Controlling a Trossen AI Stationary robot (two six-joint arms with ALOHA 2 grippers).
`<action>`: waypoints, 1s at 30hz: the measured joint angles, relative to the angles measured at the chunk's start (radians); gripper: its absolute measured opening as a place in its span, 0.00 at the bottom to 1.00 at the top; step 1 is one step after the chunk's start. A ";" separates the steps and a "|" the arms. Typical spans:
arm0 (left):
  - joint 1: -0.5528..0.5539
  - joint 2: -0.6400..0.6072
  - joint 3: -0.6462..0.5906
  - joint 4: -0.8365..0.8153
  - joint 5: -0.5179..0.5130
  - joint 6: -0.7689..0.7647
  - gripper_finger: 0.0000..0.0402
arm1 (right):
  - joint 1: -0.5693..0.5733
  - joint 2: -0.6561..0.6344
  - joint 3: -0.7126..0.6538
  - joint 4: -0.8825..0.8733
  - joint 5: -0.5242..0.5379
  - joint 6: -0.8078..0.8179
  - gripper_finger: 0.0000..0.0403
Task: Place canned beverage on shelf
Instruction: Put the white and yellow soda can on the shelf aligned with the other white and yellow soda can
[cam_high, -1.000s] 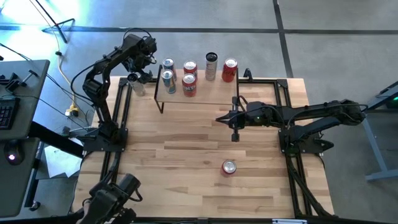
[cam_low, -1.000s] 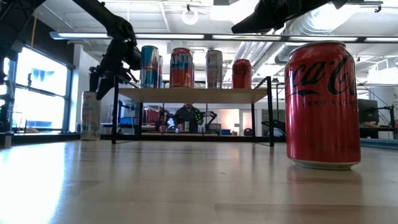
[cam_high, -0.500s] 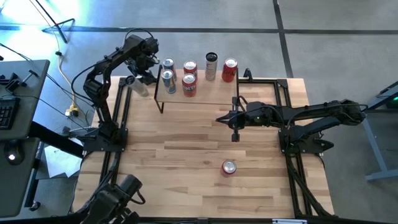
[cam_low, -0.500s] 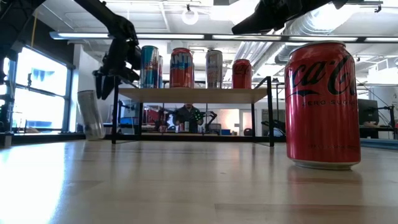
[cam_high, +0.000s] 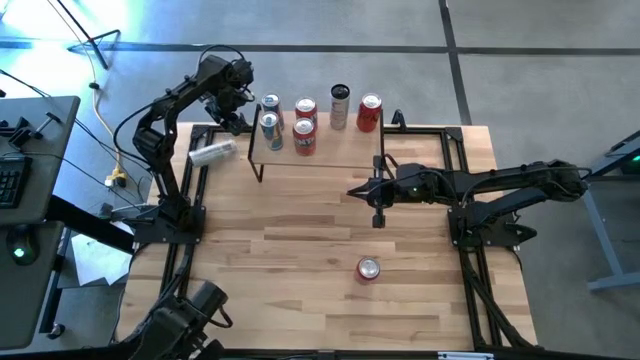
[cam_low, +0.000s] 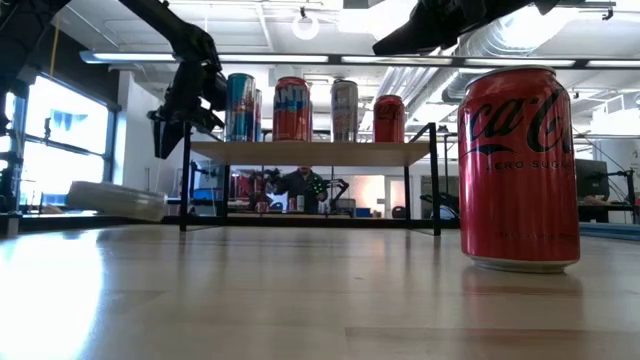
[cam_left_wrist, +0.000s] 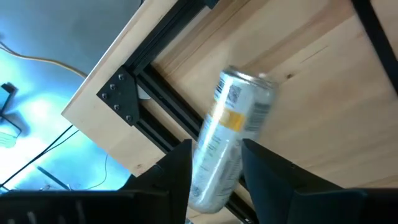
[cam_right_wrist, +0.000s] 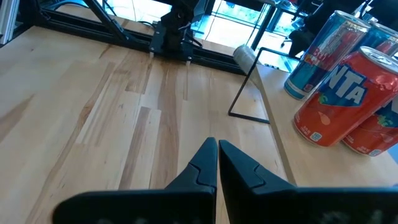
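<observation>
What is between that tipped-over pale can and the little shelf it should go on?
Nothing visible lies between them: the pale can lies on its side just off the shelf's left end. The left gripper hangs above it, empty.

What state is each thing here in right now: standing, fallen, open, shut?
Silver can: lying on its side, beside the shelf.
Red cola can: upright on the table.
Shelf: carries six upright cans.
Left tool: above the fallen can, holding nothing.
Right tool: shut, empty.

Grey floor surrounds the table, bright windows (left side) and ceiling lights beyond.
</observation>
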 joint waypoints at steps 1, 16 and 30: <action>-0.005 -0.006 0.000 0.000 0.000 -0.002 0.30 | 0.000 0.000 0.000 -0.002 0.000 0.000 0.00; -0.160 -0.236 0.000 -0.019 0.007 -0.025 0.01 | 0.000 0.000 0.000 -0.018 0.000 0.011 0.00; -0.363 -0.748 -0.466 0.255 0.124 -0.258 0.00 | 0.002 0.000 0.000 -0.010 0.000 0.018 0.00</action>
